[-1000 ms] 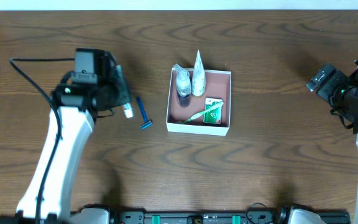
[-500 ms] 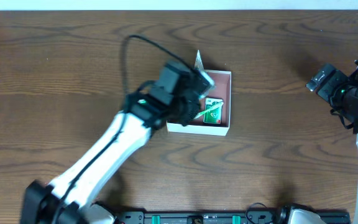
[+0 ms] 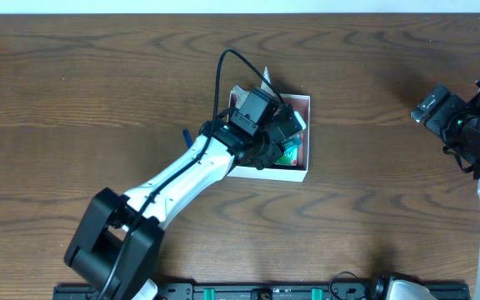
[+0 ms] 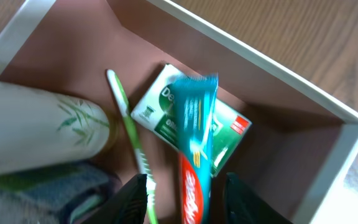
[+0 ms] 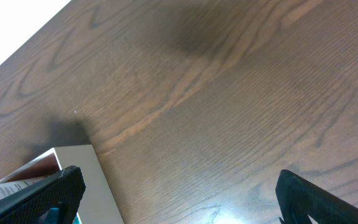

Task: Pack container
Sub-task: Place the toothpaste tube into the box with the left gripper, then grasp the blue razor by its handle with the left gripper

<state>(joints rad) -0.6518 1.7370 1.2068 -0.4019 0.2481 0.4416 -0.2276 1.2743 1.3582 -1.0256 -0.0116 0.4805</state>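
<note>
Container (image 3: 282, 172) sat centred on table (image 3: 98, 50), left gripper (image 4: 188, 198) spread astride toothpaste tube (image 4: 197, 137) — crimp pointed away from the gripper, right gripper (image 5: 179, 193) spread, well apart.

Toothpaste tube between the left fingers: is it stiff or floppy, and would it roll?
The toothpaste tube looks flat and thin at its crimped end, so probably soft, bending under a push. Its smooth skin may slip in the left gripper. Being flat, it should likely rest on the green box without rolling.

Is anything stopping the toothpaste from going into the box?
No lid or wall blocks it. The toothpaste tube, at the left gripper, is over the open container. A green packet and toothbrush lie underneath.
</note>
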